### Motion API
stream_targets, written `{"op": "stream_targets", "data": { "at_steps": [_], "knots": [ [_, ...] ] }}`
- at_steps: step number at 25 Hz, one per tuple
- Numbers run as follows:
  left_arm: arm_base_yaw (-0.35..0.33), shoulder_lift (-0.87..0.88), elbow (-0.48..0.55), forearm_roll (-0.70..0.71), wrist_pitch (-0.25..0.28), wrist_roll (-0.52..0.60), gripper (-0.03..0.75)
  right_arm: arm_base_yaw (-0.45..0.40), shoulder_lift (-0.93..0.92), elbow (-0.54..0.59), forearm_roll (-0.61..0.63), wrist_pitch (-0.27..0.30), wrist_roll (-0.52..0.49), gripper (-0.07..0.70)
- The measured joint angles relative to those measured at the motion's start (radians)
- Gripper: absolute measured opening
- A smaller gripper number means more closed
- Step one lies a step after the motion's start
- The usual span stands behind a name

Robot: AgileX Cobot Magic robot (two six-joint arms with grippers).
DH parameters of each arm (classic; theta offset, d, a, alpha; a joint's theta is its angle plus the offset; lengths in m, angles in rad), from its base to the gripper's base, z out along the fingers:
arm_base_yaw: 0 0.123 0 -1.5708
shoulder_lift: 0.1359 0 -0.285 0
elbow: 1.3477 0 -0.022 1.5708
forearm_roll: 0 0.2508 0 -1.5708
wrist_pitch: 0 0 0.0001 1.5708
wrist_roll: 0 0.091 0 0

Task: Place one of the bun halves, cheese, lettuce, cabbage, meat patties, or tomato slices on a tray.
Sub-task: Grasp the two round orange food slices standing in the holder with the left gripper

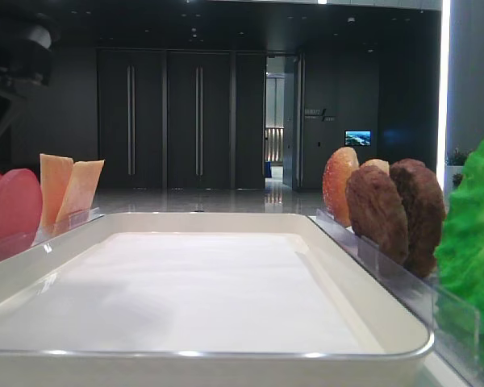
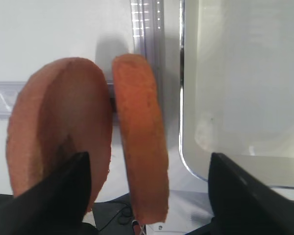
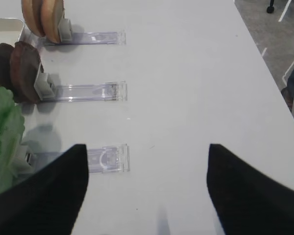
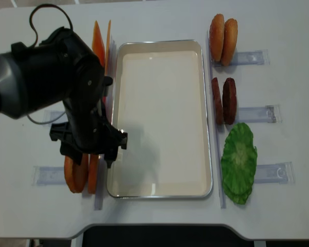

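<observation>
Black left gripper (image 2: 146, 196) jaws spread wide, straddling one of two upright bun halves (image 2: 139, 142) in their clear holder (image 4: 49, 175), gripping neither. White tray (image 4: 208, 123) just beside them. Right gripper (image 3: 147, 188) also open above bare table (image 3: 196, 73), near lettuce (image 4: 239, 162) and meat patties (image 4: 224, 101).

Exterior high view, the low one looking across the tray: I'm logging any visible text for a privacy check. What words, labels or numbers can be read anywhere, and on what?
Wall sign on the dark back wall: pale lettering, too small and blurred to read.
Small lit screen on that wall: a bluish picture, no legible text.
Tray, food pieces and clear holders: no text visible in any view.
</observation>
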Motion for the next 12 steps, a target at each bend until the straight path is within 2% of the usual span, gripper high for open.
{"op": "stream_targets", "data": {
  "at_steps": [4,12],
  "knots": [
    [0.0,0.0,0.0,0.0,0.006,0.002,0.53,0.0,0.0,0.0,0.0,0.0,0.0,0.485],
    [0.0,0.0,0.0,0.003,0.052,0.005,0.309,0.0,0.0,0.0,0.0,0.0,0.0,0.485]
  ]
}}
